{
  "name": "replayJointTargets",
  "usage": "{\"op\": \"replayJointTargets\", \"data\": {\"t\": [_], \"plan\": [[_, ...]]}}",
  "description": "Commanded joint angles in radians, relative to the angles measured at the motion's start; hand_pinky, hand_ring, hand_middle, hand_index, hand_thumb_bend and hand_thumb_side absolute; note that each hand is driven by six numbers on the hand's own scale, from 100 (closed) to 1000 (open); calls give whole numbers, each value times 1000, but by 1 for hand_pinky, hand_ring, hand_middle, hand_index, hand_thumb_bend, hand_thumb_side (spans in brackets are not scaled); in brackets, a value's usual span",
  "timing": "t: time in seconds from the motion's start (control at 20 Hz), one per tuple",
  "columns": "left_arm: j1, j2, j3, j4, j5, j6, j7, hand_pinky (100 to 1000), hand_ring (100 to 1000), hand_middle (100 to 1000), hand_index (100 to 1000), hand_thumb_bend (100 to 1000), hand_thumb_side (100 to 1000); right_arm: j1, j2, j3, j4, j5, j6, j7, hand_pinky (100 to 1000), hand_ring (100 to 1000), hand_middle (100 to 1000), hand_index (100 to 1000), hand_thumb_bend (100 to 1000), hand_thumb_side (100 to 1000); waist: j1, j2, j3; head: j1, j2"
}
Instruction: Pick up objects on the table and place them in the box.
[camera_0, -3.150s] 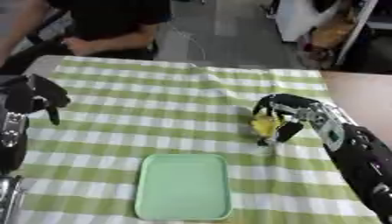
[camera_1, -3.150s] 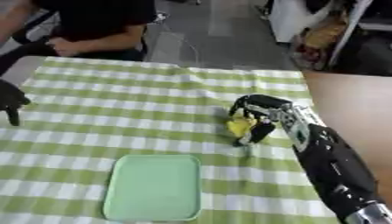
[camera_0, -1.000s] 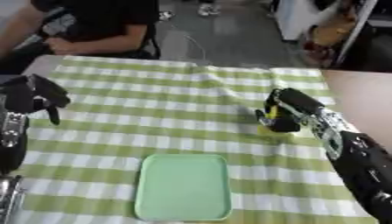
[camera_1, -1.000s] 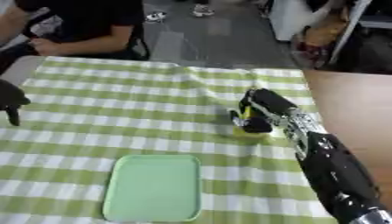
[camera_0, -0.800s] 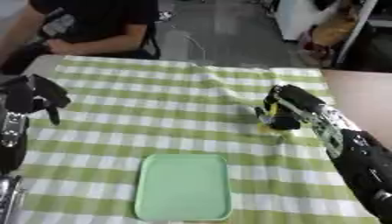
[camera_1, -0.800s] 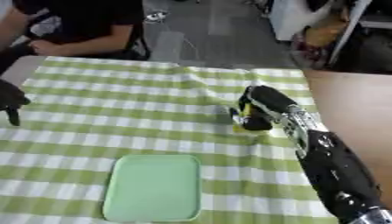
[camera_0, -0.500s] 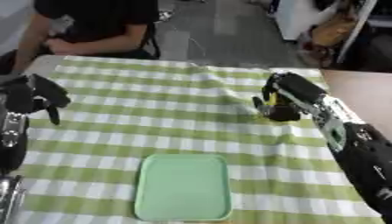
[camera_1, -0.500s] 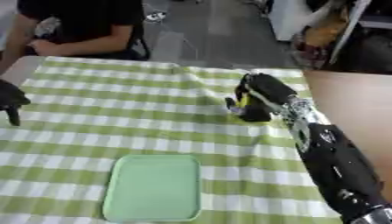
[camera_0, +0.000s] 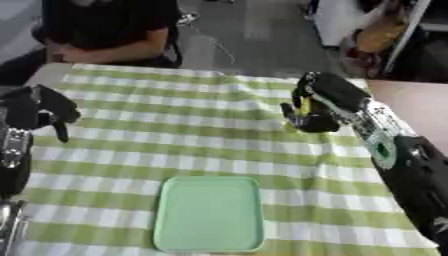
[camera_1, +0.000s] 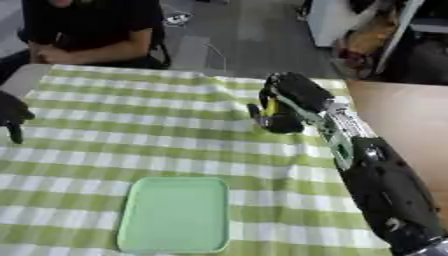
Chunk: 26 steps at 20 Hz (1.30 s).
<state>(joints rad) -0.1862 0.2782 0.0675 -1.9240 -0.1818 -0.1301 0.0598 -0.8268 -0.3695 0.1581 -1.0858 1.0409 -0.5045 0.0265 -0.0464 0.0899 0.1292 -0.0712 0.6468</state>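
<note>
Since the earlier frames your right hand has risen beyond the green tray, fingers curled round the yellow object, seemingly small and light, best kept pinched; both eye views show your left hand, fingers curled, empty.

Tray lies on the cloth-covered tabletop near the front edge, about midway between left and right edges. Right hand is over the right part of the tabletop, toward the back edge, behind and right of the tray, with a small object in its fingers. Left hand sits at the left edge, behind and left of the tray, well apart from it.
</note>
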Motion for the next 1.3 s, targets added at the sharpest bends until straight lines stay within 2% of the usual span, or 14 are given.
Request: {"op": "replayJointTargets", "data": {"t": [0.05,0.3,0.5,0.85,0.9,0.95,1.3], "plan": [[-8,12,1,-18,1,0,-2,234,465,485,430,619,999,-10,-25,7,-52,-17,-7,10,100,100,161,366,100,633,3,-15,-1,0,-14],[-7,12,-1,-18,2,0,-3,234,465,485,430,618,999,-22,-1,33,-96,-35,-17,35,100,100,163,368,100,636,4,-16,0,-7,-13],[-9,10,-4,-18,4,0,-6,234,465,485,430,618,999,-46,51,57,-100,-37,-29,63,100,100,163,369,100,637,5,-16,4,-14,-13],[-17,5,-8,-18,7,-2,-11,235,465,485,430,618,999,-80,142,67,-34,-4,-36,89,100,100,159,368,100,636,5,-15,17,-26,-15],[-18,5,-9,-18,8,-2,-11,235,465,485,430,618,999,-83,154,66,-20,1,-38,91,100,100,158,368,100,610,5,-14,18,-28,-15],[-19,4,-10,-18,9,-3,-12,235,465,485,430,617,999,-85,166,66,-5,7,-40,93,100,100,158,368,100,634,5,-13,20,-31,-15],[-25,-1,-12,-18,12,-4,-15,235,465,485,430,617,999,-90,246,58,71,52,-50,91,100,100,154,368,100,632,8,-10,26,-43,-15]]}}
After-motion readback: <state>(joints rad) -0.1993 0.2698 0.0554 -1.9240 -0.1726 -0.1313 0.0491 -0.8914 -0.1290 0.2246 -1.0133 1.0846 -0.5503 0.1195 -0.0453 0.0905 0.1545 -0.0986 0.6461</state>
